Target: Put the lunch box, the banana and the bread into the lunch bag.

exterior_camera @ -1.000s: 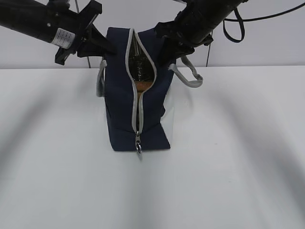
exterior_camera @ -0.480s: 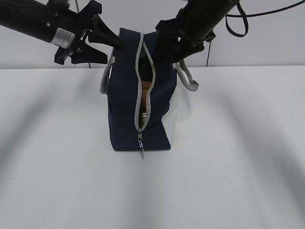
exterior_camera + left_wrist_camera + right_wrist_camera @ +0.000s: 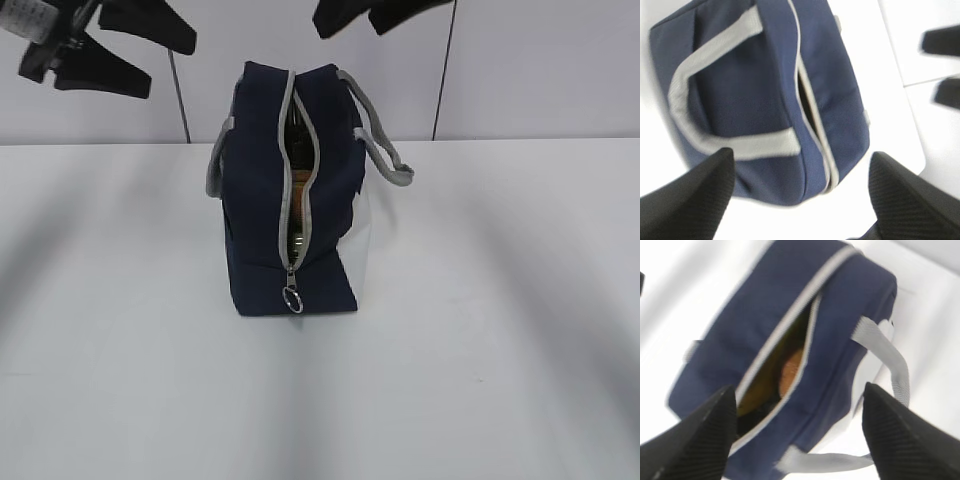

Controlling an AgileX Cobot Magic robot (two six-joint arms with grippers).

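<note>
The navy lunch bag (image 3: pixel 255 200) stands upright on the white table (image 3: pixel 500 350), its grey-trimmed zipper slit partly open. Through the slit the golden-brown bread (image 3: pixel 790 371) shows, with a yellowish shape beside it (image 3: pixel 762 382) that may be the banana. The lunch box is hidden. My left gripper (image 3: pixel 172 68) hangs open above and to the left of the bag, touching nothing. My right gripper (image 3: pixel 345 30) hangs open above the bag's right top edge. In the wrist views the bag (image 3: pixel 740 90) (image 3: pixel 840 340) lies below the spread left gripper (image 3: pixel 801 155) and right gripper (image 3: pixel 799 386).
The metal ring zipper pull (image 3: pixel 291 298) hangs at the bag's near lower end. Grey handles (image 3: pixel 385 150) droop on both sides. A pale wall rises behind the table. The right gripper's fingers (image 3: pixel 940 42) appear at the right edge of the left wrist view.
Both grippers opened, let go of the bag's upper sides and rose away from it. The bag's opening has narrowed and the bag stands on its own.
</note>
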